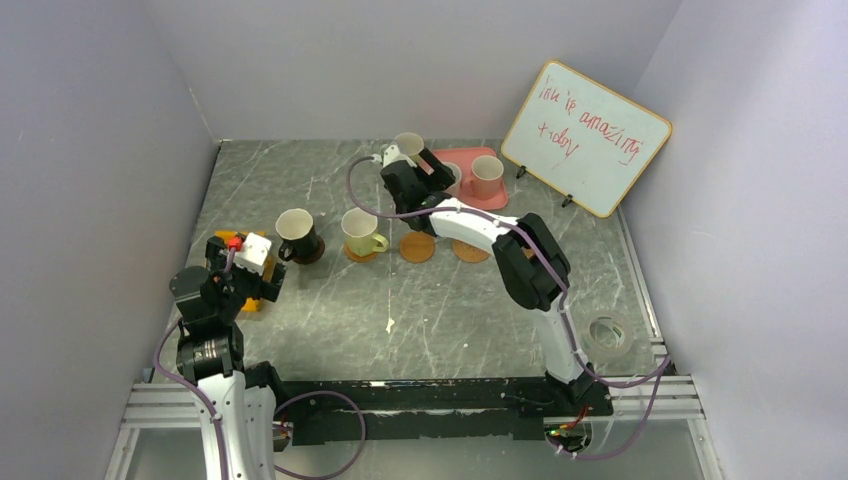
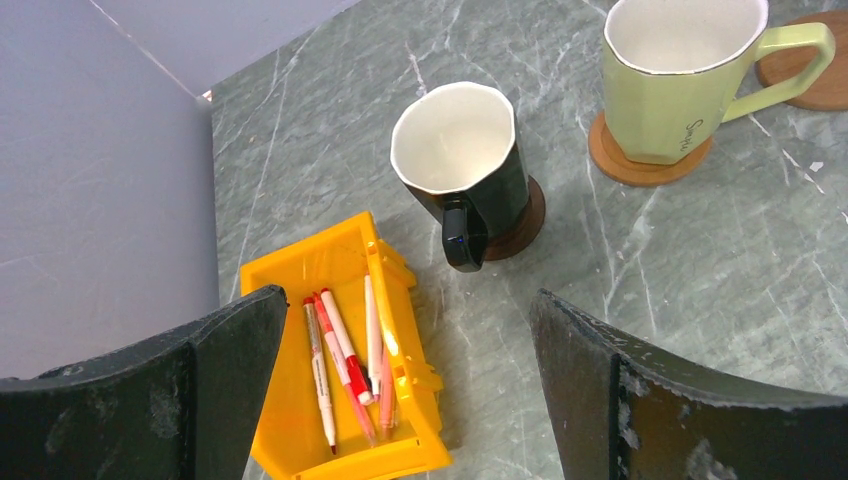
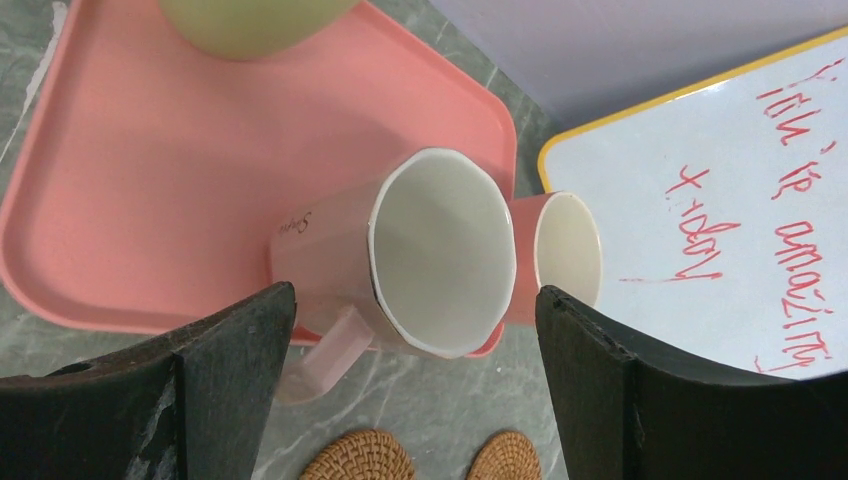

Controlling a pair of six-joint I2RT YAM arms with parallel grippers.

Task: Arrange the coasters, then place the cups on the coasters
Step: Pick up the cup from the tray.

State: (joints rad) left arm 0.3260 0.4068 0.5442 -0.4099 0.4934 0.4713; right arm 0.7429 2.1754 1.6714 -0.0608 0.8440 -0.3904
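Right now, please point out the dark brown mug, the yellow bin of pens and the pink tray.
dark brown mug (image 2: 455, 150): left wrist view, on its pale inside.
yellow bin (image 2: 330, 265): left wrist view, on a bare yellow part beyond the pens.
pink tray (image 3: 150, 170): right wrist view, on its bare floor.

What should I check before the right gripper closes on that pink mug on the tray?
1. Right gripper open wide enough: ok.
2. Pink mug sits between its fingers, with gaps on both sides: ok.
3. Clearance from the second pink mug right beside it: cannot tell.
4. Mug handle clear of the nearer finger: cannot tell.
5. Two woven coasters free to receive a mug: ok.
6. Left gripper open and out of the way, over by the yellow bin: ok.
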